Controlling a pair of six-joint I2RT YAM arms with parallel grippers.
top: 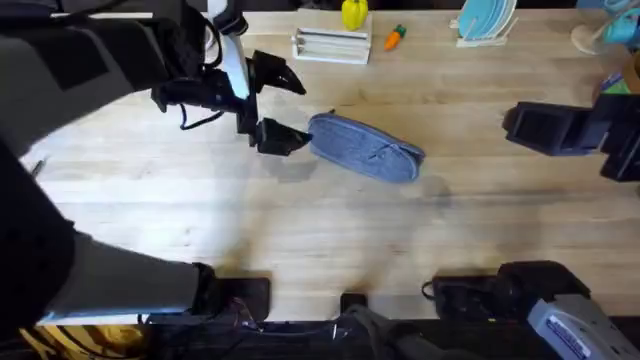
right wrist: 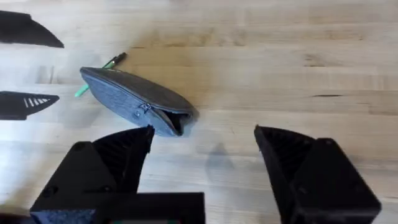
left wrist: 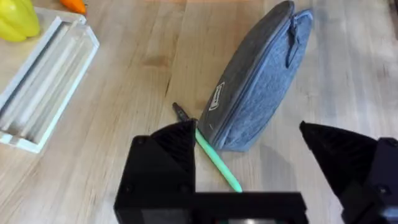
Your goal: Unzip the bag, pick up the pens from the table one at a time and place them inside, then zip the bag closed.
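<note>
bag [top: 365, 147]: blue-grey, felt-like texture, small white label | pen [left wrist: 217, 161]: light green, dark tip | table [top: 300, 220]: light wood, plank grain | left gripper [top: 277, 106]: black fingers | right gripper [right wrist: 202, 155]: black | tray [top: 331, 46]: white | carrot toy [top: 395, 38]: orange, green top

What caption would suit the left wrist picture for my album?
Open left end effector poised over a light green pen lying against the end of the blue-grey bag on the wood table.
</note>
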